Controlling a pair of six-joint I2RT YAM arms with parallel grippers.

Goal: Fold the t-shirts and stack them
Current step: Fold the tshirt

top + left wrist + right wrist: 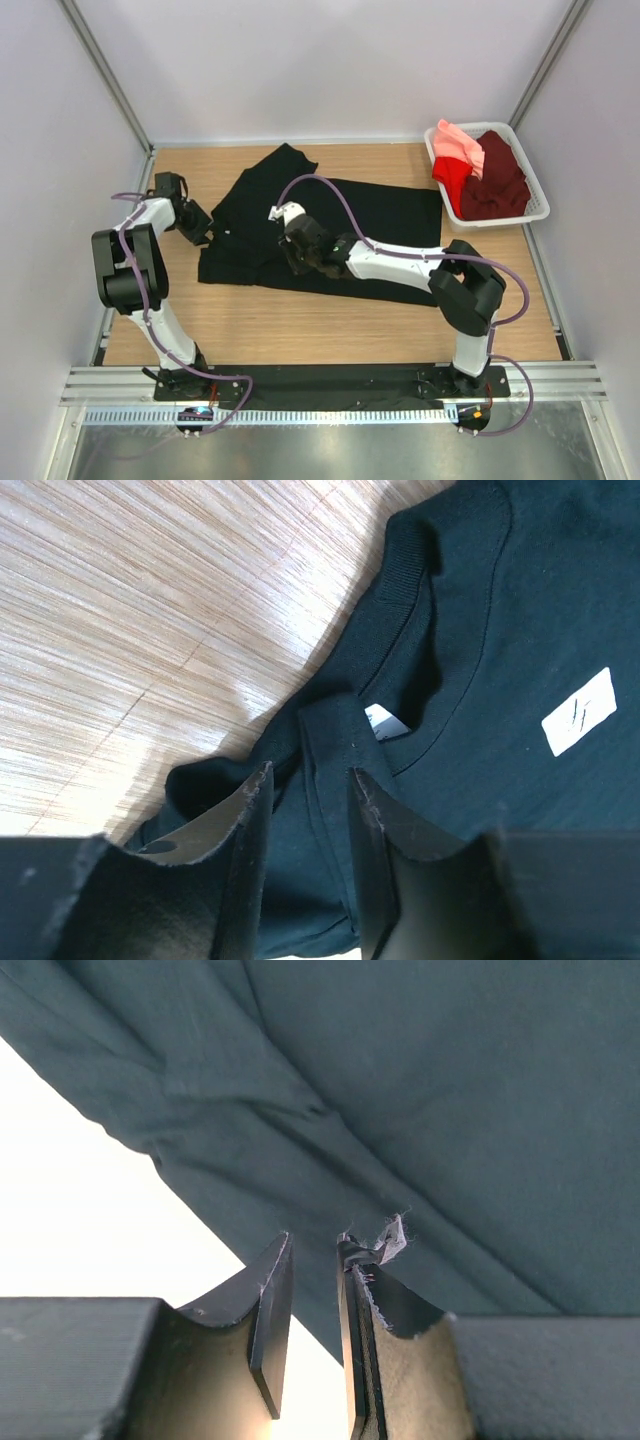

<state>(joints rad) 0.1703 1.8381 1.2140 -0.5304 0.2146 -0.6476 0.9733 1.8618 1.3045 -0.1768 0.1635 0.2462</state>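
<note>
A large black t-shirt (385,215) lies spread and partly folded across the wooden table. My left gripper (197,224) is at its left edge by the collar. In the left wrist view that gripper (310,770) is open, its fingers straddling a raised fold of the black t-shirt (500,600), near the neck tag (380,720) and the white chest label (578,711). My right gripper (297,252) is over the shirt's middle. Seen from the right wrist, this gripper (313,1240) has a narrow gap, with the shirt's edge (450,1080) just beyond its tips. Salmon-pink (460,145), red (452,178) and maroon (497,180) t-shirts lie in a basket.
The white basket (505,222) stands at the back right corner. Bare wooden table (300,320) runs along the front, between the shirt and the arm bases. Grey walls close in the left, right and back sides.
</note>
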